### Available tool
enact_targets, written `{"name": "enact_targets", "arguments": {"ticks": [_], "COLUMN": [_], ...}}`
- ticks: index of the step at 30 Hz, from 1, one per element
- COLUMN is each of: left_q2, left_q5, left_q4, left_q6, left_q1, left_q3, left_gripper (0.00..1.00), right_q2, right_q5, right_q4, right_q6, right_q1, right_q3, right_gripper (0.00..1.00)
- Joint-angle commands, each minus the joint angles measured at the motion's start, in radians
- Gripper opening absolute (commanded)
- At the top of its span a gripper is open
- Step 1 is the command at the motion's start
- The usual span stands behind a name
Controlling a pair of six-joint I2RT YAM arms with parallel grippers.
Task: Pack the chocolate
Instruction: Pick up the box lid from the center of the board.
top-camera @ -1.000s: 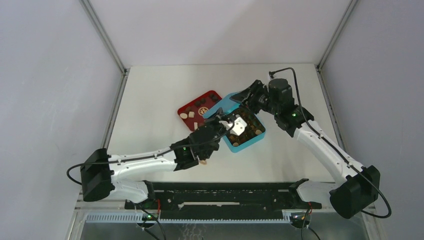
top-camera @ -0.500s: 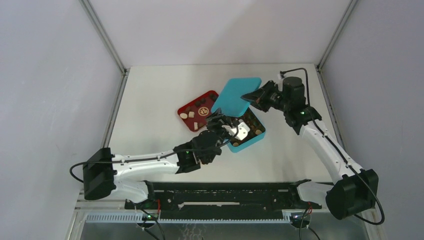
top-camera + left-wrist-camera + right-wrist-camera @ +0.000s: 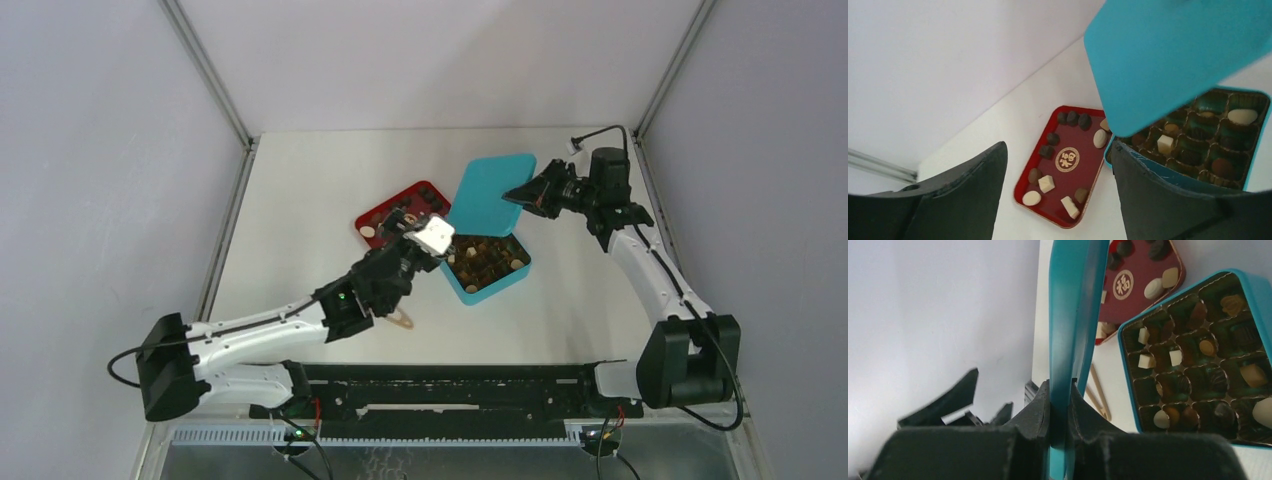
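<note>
Teal lid (image 3: 1178,55) over some chocolate (image 3: 1242,116)

A white table (image 3: 300,180) fills the booth. Plain grey walls (image 3: 430,60) stand at 9, 12 and 3 o'clock, with 2 metal corner posts (image 3: 205,70).

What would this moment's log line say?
left fingers: open, empty | right fingers: clamping teal lid, raised | box: partly filled | red tray: holds chocolate

Small chocolates (image 3: 1046,183), dark brown, tan and cream-white, lie scattered on the red tray (image 3: 1083,162); others sit singly in compartments of the open teal box (image 3: 1255,287).
</note>
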Motion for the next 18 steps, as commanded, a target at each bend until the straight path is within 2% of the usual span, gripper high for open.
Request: {"name": "enact_targets", "arguments": {"ticks": [1, 5, 9, 18], "left_q2": [-0.077, -0.087, -0.095, -0.065], "left_q5": [0.135, 0.255, 0.410, 0.794], "left_q4": [-0.085, -0.150, -0.145, 0.032], "left_q6": [-0.267, -0.478, -0.636, -0.963], "left_q1": [0.083, 0.186, 0.278, 0.503], "left_q3": [-0.017, -0.006, -0.019, -0.097], "left_gripper": [0.82, 0.86, 0.89, 0.89], "right_q2": [0.026, 0.033, 0.035, 0.005], "right_q5": [-0.150, -0.192, -0.248, -0.347], "right_q4": [0.098, 0.125, 0.147, 0.199], "right_q6": [-0.113, -0.155, -0.174, -0.178], "right_q1": [-0.005, -0.005, -0.005, -0.005], "right_q3": [0.002, -0.013, -0.026, -0.061], "right_gripper": [0.00, 0.00, 0.00, 0.00]}}
